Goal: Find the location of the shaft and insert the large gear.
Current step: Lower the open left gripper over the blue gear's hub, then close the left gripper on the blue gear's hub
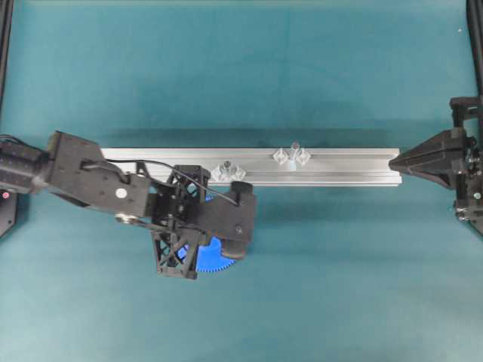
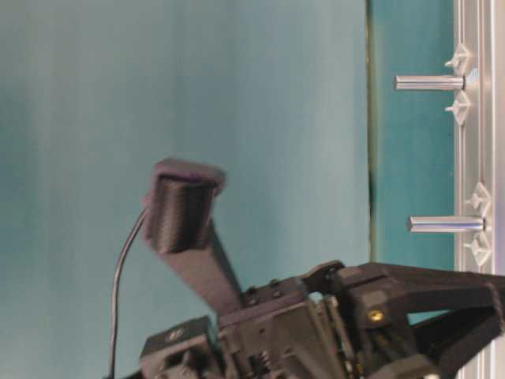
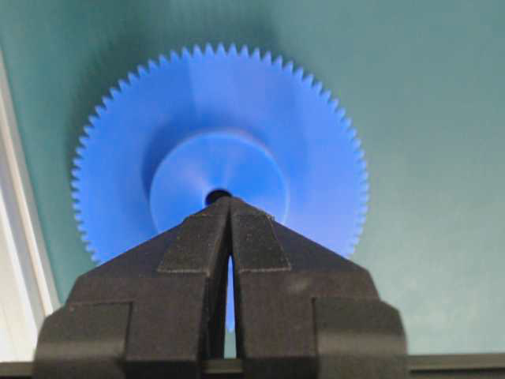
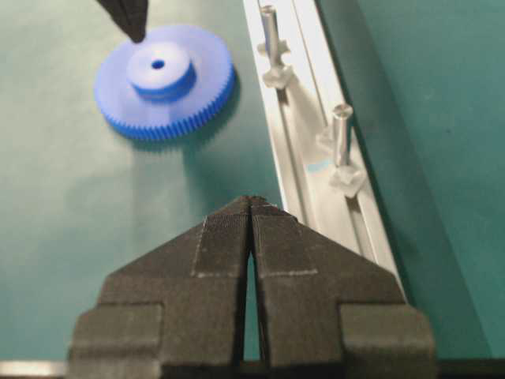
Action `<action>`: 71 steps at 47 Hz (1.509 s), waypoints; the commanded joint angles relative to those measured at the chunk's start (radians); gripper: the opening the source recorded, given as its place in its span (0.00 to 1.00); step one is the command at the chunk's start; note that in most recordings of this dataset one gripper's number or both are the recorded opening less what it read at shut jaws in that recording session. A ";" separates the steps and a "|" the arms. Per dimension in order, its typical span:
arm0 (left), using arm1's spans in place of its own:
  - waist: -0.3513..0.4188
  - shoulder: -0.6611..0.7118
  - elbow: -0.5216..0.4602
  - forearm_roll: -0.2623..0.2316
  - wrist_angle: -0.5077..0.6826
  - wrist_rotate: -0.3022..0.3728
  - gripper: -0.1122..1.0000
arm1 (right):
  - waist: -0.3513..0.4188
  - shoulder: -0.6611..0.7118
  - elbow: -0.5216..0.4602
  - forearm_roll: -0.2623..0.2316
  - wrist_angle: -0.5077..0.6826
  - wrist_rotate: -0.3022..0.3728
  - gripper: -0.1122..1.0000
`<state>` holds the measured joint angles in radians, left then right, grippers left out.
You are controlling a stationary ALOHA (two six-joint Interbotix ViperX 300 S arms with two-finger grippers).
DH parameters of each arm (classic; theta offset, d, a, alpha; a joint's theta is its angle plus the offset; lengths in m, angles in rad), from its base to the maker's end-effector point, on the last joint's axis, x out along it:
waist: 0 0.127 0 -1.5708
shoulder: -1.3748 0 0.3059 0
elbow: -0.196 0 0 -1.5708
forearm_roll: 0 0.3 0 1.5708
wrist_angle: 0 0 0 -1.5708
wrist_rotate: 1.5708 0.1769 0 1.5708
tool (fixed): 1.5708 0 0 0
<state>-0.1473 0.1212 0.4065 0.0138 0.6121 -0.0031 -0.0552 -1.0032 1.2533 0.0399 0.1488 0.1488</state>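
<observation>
The large gear point(image 3: 221, 150), a bright blue toothed disc with a raised hub, lies flat on the teal table; my left arm point(image 1: 181, 219) covers most of it point(image 1: 220, 265). My left gripper point(image 3: 229, 204) is shut, holds nothing, and points down over the hub beside the centre hole. In the right wrist view its dark fingertip point(image 4: 132, 22) hangs over the gear's point(image 4: 166, 79) far rim. The shaft point(image 1: 293, 153) stands upright on the rail, flanked by clear mounts, and shows again as the nearer pin point(image 4: 341, 130) and the upper pin point(image 2: 430, 82). My right gripper point(image 4: 251, 201) is shut and empty at the rail's right end point(image 1: 394, 161).
A long aluminium rail point(image 1: 339, 172) runs left to right across the table, just behind the gear. A second pin point(image 1: 226, 171) with clear mounts stands on it left of the shaft, closest to my left arm point(image 4: 270, 35).
</observation>
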 commanded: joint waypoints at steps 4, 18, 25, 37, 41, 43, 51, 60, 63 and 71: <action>-0.005 0.005 -0.043 0.003 0.044 0.005 0.09 | -0.006 -0.012 -0.005 0.002 -0.005 0.009 0.10; -0.005 0.015 -0.058 0.003 0.058 -0.008 0.09 | -0.008 -0.026 0.000 0.002 -0.005 0.009 0.10; -0.002 0.015 -0.064 0.003 0.083 -0.011 0.09 | -0.008 -0.026 0.003 0.002 -0.003 0.009 0.10; 0.005 0.038 -0.072 0.003 0.104 -0.077 0.09 | -0.008 -0.026 0.002 0.002 -0.005 0.009 0.10; 0.005 0.034 -0.072 0.003 0.092 -0.086 0.09 | -0.008 -0.026 0.003 0.002 -0.003 0.009 0.10; 0.005 0.031 -0.072 0.003 0.083 -0.086 0.12 | -0.008 -0.026 0.003 0.002 -0.005 0.009 0.10; 0.005 0.028 -0.067 0.003 0.074 -0.094 0.37 | -0.008 -0.026 0.006 0.002 -0.005 0.009 0.10; 0.003 0.031 -0.071 0.003 0.060 -0.087 0.86 | -0.008 -0.026 0.006 0.002 -0.003 0.011 0.10; 0.005 0.029 -0.069 0.003 0.051 -0.083 0.94 | -0.008 -0.026 0.006 0.003 -0.005 0.011 0.10; 0.009 0.032 -0.066 0.005 0.048 -0.078 0.94 | -0.008 -0.028 0.006 0.002 -0.005 0.011 0.10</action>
<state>-0.1396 0.1764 0.3574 0.0153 0.6657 -0.0828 -0.0614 -1.0354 1.2701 0.0399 0.1488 0.1503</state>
